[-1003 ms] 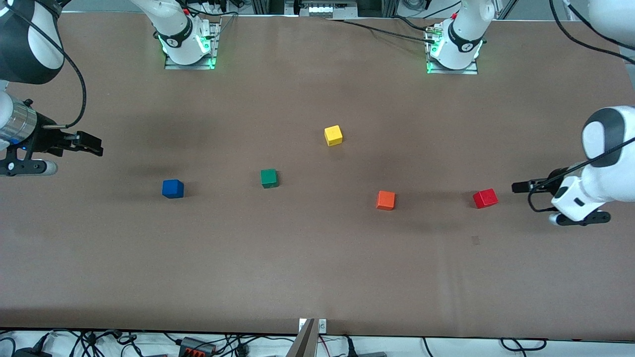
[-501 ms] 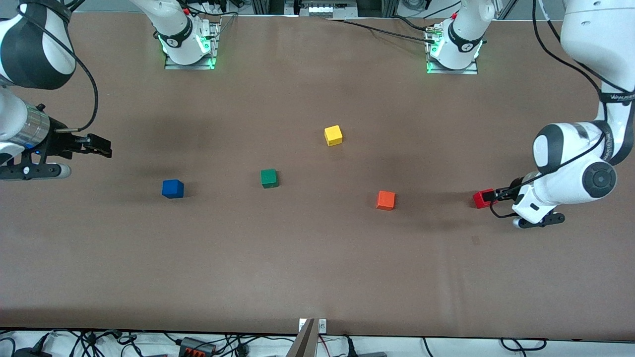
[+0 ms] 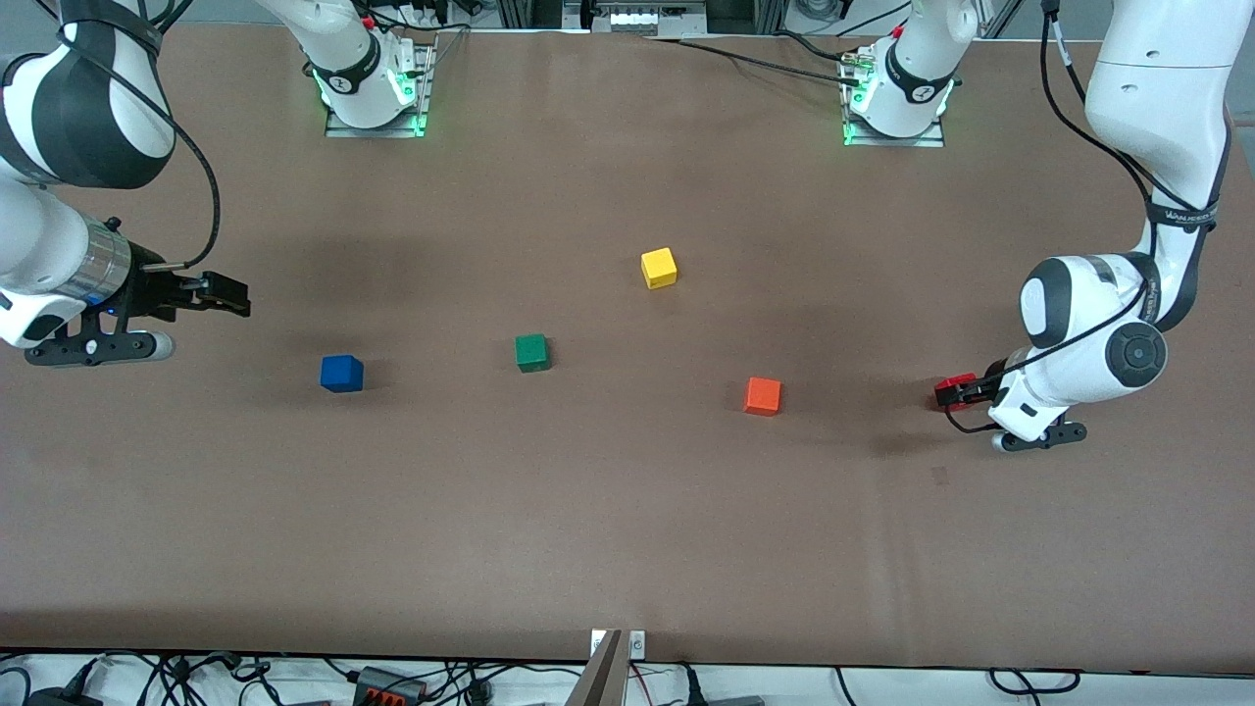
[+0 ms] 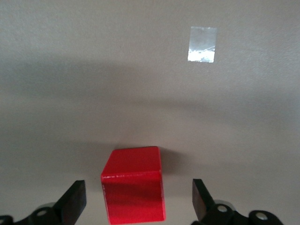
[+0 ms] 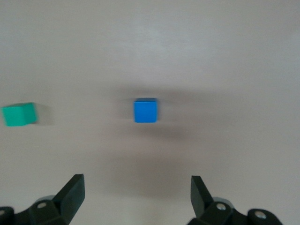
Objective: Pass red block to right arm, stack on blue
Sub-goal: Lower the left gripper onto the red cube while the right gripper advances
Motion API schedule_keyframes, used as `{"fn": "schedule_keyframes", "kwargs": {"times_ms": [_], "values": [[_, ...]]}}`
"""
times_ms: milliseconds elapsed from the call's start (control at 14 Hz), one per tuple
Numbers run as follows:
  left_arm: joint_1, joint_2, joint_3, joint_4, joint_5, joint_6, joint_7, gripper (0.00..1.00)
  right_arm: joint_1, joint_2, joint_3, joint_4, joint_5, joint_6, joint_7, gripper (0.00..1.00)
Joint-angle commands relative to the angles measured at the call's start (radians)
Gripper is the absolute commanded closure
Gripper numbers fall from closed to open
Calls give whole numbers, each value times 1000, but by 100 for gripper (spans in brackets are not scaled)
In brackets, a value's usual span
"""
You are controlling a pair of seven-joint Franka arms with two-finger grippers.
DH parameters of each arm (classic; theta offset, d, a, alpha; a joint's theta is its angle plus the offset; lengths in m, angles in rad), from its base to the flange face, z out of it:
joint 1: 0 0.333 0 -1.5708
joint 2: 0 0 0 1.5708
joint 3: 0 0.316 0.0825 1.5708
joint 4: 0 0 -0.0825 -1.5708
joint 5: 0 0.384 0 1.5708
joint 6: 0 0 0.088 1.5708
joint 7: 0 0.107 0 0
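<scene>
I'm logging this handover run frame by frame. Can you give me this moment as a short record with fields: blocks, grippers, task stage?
red block: on the table, between the open left gripper's fingers, gaps both sides
blue block: on the table toward the right arm's end
other blocks: green, yellow, orange, each apart
right gripper: open, empty, above the table near the blue block
stage: red block not yet gripped

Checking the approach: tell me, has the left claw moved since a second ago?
Yes. The left claw has closed in on the red block, toward the orange cube, now straddling it, open.
</scene>
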Motion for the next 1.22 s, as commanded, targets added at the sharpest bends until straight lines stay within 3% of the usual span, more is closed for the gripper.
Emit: {"fn": "schedule_keyframes", "kwargs": {"times_ms": [0, 72, 215, 358, 501, 716, 860, 1003, 1146], "values": [[6, 12, 0, -18, -6, 57, 8, 7, -3, 16, -1, 6, 79, -6, -3, 0], [8, 21, 0, -18, -6, 62, 12, 14, -2, 33, 0, 6, 129, -7, -15, 0], [8, 23, 0, -21, -6, 57, 12, 45, 9, 67, 0, 6, 268, -7, -29, 0], [8, 23, 0, -21, -4, 54, 43, 67, 45, 91, 0, 6, 362, 11, -32, 0], [11, 18, 0, -19, -4, 48, 78, 74, 79, 116, 0, 11, 466, 19, -32, 0], [-1, -26, -2, 16, -3, -38, 80, 79, 108, 153, 0, 20, 765, 20, -38, 0], [-4, -63, -26, 62, 0, -146, 103, 81, 122, 180, 0, 20, 913, 28, -38, 0], [3, -88, -53, 102, -1, -184, 262, 81, 157, 196, 0, 20, 1011, 75, -38, 0], [-1, -109, -57, 126, -3, -207, 398, 80, 191, 197, 0, 20, 1030, 138, -24, 0]]}}
